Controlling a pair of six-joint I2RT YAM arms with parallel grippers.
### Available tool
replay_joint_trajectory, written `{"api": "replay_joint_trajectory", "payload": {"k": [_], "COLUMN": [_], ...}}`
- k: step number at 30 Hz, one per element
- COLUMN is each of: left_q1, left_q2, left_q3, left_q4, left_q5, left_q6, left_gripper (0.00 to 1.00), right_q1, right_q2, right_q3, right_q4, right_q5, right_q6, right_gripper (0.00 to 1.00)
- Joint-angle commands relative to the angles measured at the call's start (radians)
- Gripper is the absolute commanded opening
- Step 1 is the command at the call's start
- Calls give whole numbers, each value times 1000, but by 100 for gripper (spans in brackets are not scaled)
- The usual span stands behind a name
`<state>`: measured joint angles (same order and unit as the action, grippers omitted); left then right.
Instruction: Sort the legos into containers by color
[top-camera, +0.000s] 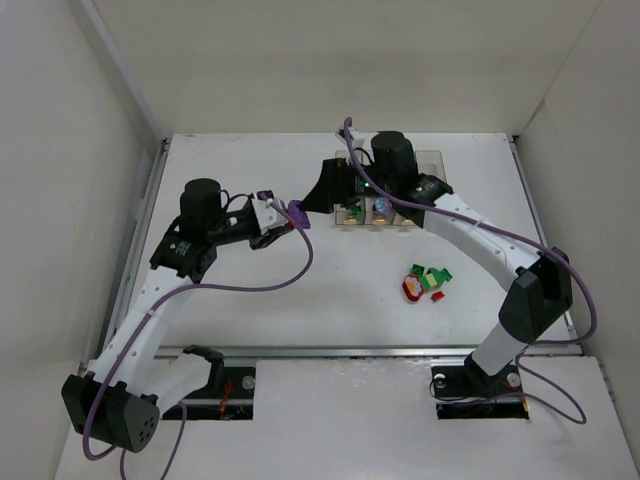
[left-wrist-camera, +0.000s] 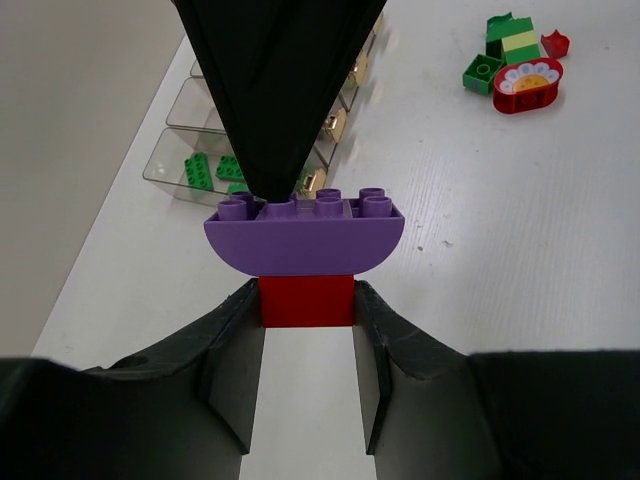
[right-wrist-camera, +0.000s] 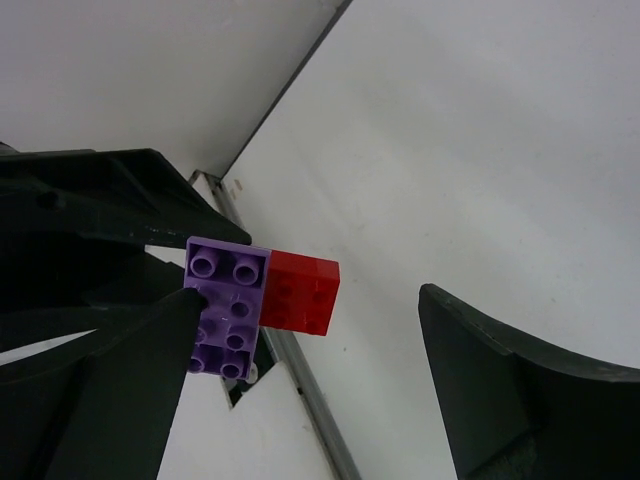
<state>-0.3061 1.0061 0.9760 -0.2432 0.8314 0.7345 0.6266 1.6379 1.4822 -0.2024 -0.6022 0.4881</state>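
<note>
Above the surface (top-camera: 350, 300), near the containers (left-wrist-camera: 172, 160), the left end effector (left-wrist-camera: 307, 335) is clamping a red lego (left-wrist-camera: 307, 300) with a purple lego (left-wrist-camera: 305, 240) stuck on it. It is probably presenting the pair so the two colors can be pulled apart. The right end effector (top-camera: 322, 195) is standing wide open and gripping nothing, one finger (left-wrist-camera: 270, 80) close against the purple studs. Other legos (top-camera: 425, 282) are lying loose on the surface.

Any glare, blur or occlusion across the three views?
Top external: even light, soft shadows, right arm hides part of the containers. Left wrist: purple brick sharp, a black finger blocks upper centre. Right wrist: own fingers nearly black, red brick crisp.
</note>
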Motion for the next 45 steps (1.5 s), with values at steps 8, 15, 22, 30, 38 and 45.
{"api": "replay_joint_trajectory", "payload": {"k": [8, 15, 22, 30, 38, 45], "left_q1": [-10, -10, -10, -10, -10, -10], "left_q2": [-12, -12, -3, 6, 15, 25], "left_q3": [-5, -5, -5, -5, -5, -17], "left_q4": [30, 28, 48, 71, 81, 44], "left_q5": [-20, -40, -58, -68, -68, -106], "left_q6": [-20, -20, -52, -72, -90, -44], "left_gripper": [0, 0, 0, 0, 0, 0], "right_q1": [65, 45, 27, 70, 79, 45], "right_q2": [-33, -56, -61, 25, 82, 60], "right_q3": [29, 9, 21, 55, 112, 79], "right_q4": [46, 46, 46, 46, 55, 55], "right_q5": [-28, -10, -45, -67, -67, -34], "right_q6": [14, 23, 32, 64, 73, 73], "right_gripper": [92, 93, 95, 91, 50, 0]}}
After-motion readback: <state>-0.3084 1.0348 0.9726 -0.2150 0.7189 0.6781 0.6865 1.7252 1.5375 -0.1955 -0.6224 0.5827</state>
